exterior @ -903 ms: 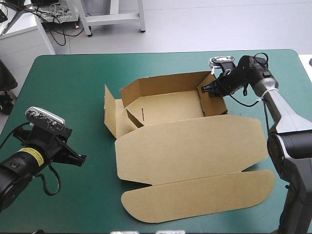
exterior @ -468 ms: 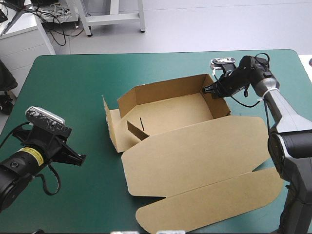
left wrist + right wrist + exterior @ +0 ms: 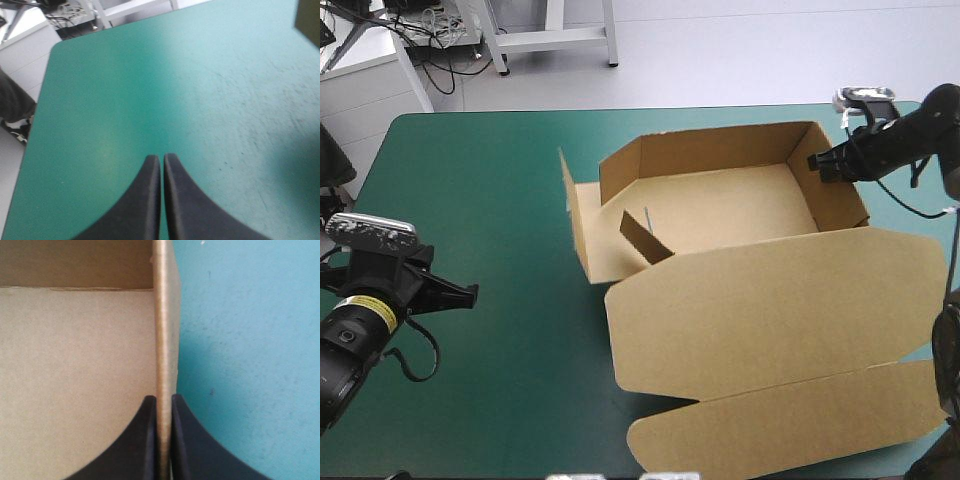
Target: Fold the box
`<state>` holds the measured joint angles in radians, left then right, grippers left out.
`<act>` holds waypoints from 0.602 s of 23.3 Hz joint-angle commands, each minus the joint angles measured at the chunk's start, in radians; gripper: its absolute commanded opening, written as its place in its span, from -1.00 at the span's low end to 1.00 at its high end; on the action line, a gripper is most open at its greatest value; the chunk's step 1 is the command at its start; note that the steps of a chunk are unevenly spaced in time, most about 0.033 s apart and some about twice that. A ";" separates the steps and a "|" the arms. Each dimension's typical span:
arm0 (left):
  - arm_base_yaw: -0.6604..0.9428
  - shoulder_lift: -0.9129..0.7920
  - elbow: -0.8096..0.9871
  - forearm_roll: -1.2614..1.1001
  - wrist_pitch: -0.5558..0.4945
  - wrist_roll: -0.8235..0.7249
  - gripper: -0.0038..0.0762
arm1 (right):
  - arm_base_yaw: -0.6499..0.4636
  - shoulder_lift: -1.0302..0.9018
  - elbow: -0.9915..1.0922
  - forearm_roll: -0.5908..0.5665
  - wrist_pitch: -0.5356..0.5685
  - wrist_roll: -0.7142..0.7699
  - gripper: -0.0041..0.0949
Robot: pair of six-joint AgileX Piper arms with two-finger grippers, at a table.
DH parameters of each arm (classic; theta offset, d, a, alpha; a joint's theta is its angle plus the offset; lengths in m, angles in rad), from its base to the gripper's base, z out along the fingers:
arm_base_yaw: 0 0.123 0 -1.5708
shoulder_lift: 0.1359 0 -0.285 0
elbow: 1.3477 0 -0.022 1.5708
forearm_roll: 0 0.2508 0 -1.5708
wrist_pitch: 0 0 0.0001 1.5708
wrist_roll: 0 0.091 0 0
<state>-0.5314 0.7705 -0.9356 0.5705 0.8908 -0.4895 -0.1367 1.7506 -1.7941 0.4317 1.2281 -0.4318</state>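
Brown board covered about a third of the high view: the box [image 3: 720, 210] sat right of the table's middle as an open tray, its lid [image 3: 770, 310] flat toward the near edge and a flap [image 3: 645, 238] loose inside. My right gripper [image 3: 819, 164] pinched the right wall [image 3: 845, 200] near its middle; my left gripper [image 3: 470, 293] hung well apart over bare teal-green cover [image 3: 500, 180]. At my left wrist the fingers [image 3: 147, 200] met on nothing. At my right wrist they clamped the wall's top edge. I judged the board light, stiff and springy, best gripped at wall edges near creases.
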 commanded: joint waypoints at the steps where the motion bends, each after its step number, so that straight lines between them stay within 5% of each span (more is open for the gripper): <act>1: 0.002 -0.005 -0.025 0.130 -0.024 -0.082 -0.89 | -0.046 -0.134 -0.033 0.068 0.026 -0.013 -0.96; 14: 0.002 0.021 -0.043 0.121 -0.010 0.017 -0.86 | -0.088 -0.342 -0.033 0.098 0.026 -0.037 -0.96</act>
<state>-0.5314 0.7780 -0.9369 0.7033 0.9323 -0.5270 -0.2186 1.4527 -1.7950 0.4660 1.2440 -0.4757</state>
